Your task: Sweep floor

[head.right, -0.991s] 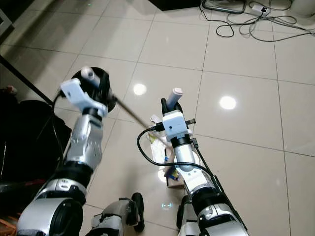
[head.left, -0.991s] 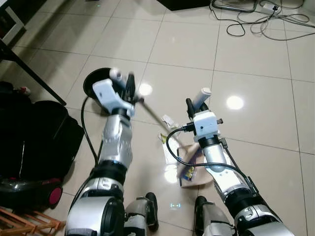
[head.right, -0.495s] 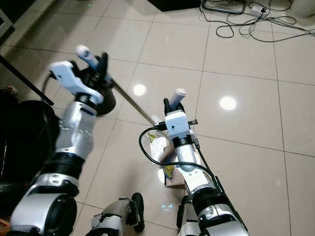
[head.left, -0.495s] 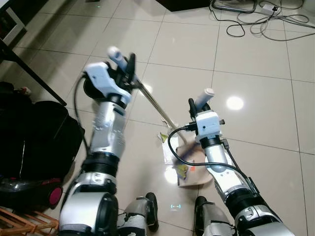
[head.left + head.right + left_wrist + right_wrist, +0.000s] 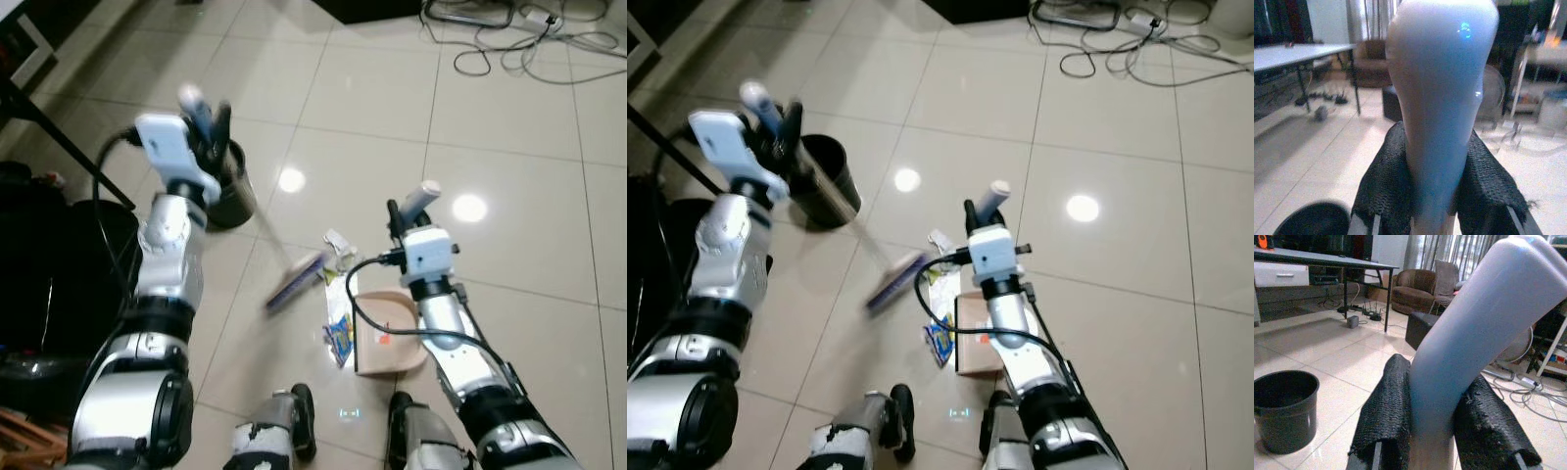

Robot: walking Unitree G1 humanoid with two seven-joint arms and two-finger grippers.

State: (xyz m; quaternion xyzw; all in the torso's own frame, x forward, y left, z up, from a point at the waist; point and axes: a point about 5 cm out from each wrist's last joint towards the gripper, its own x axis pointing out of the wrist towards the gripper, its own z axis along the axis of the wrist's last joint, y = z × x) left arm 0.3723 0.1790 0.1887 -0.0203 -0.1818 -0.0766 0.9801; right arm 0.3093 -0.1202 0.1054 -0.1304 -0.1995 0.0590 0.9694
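My left gripper (image 5: pixel 206 122) is raised at the left, shut on the white top of the broom handle (image 5: pixel 1442 98). The thin pole slants down to the blurred purple broom head (image 5: pixel 294 280) on the tiles. My right gripper (image 5: pixel 406 211) is shut on the upright white handle (image 5: pixel 1474 333) of the beige dustpan (image 5: pixel 389 340), which lies flat on the floor by my feet. A colourful wrapper (image 5: pixel 339 333) lies at the dustpan's left edge, and a scrap of white paper (image 5: pixel 338 242) sits just beyond it. The broom head is left of the litter, apart from the dustpan.
A round black bin (image 5: pixel 231 192) stands behind the left arm, close to the broom pole. A black bag (image 5: pixel 59 284) and a slanted black table leg (image 5: pixel 59 137) are at the left. Cables (image 5: pixel 519 39) lie at the back right. Glossy tiles stretch ahead and to the right.
My left arm has swung up and out to the left. The broom head has moved from the dustpan out to the left. The right gripper and dustpan have barely moved.
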